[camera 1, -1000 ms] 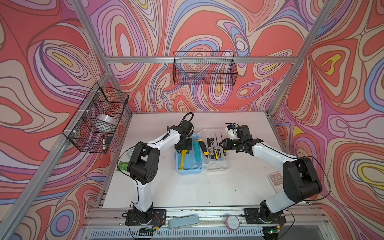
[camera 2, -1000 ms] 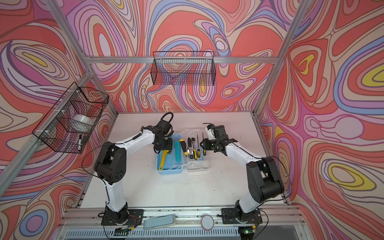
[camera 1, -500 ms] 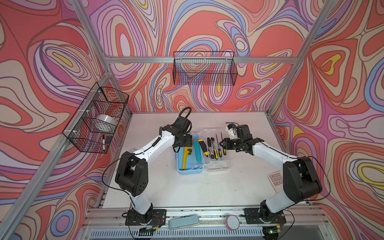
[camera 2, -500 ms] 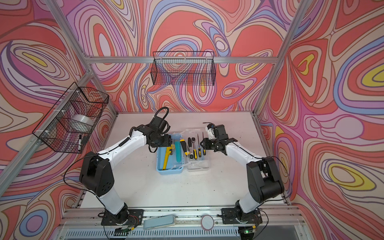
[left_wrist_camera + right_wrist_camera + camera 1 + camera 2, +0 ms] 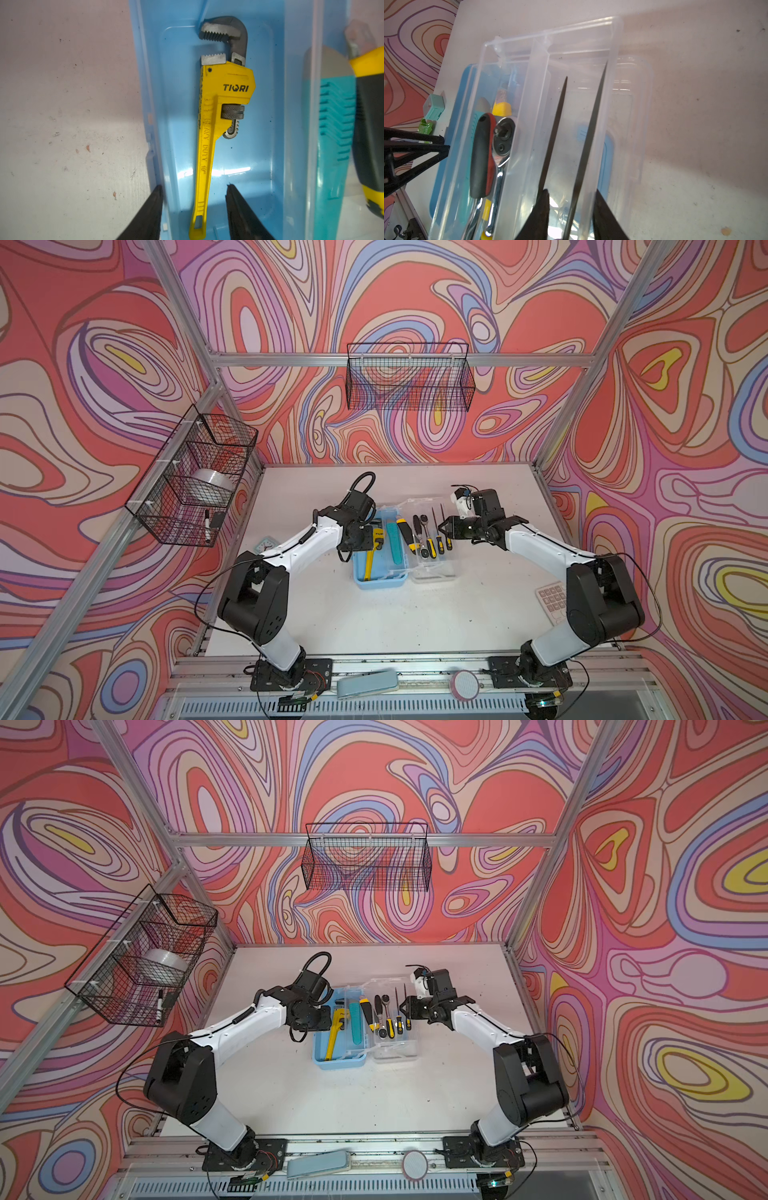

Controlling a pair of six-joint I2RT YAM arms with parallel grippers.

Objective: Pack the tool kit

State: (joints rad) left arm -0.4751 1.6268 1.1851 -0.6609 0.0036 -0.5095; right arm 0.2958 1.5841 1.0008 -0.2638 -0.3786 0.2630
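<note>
Left wrist view: left gripper (image 5: 193,207) gapes, straddling a wrench's handle in the tool kit (image 5: 270,124). Right gripper (image 5: 571,207) is part open over a file (image 5: 588,133), holding nothing.

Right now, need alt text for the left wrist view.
A yellow pipe wrench lies lengthwise in the blue tool kit, grey head away from the camera. The open left gripper straddles the wrench's handle end without touching it; white table lies beside the kit.
</note>
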